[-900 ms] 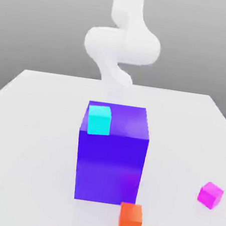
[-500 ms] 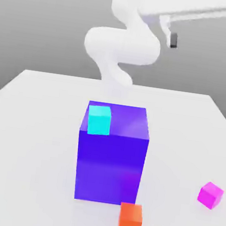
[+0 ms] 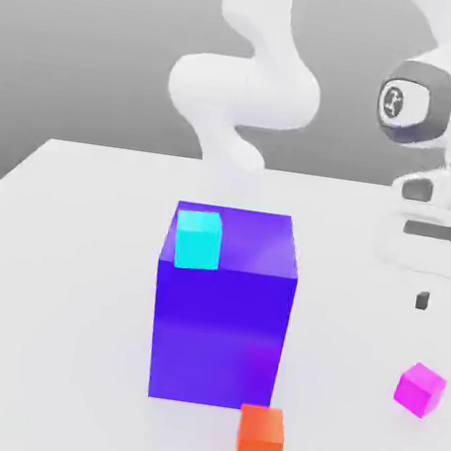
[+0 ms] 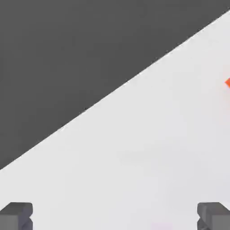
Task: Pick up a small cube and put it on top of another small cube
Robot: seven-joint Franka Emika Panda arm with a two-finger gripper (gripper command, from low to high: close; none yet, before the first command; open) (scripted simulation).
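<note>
With our hand (image 4: 115, 215) spread wide and empty above the table (image 3: 61, 277), we should centre it over the small cube (image 3: 420, 388), lying near the exterior view's right edge, and sink straight down so both fingers straddle it before closing.

A big blue-purple block (image 3: 221, 315) stands mid-table (image 3: 61, 277), an orange cube (image 3: 260, 437) just before it.
</note>
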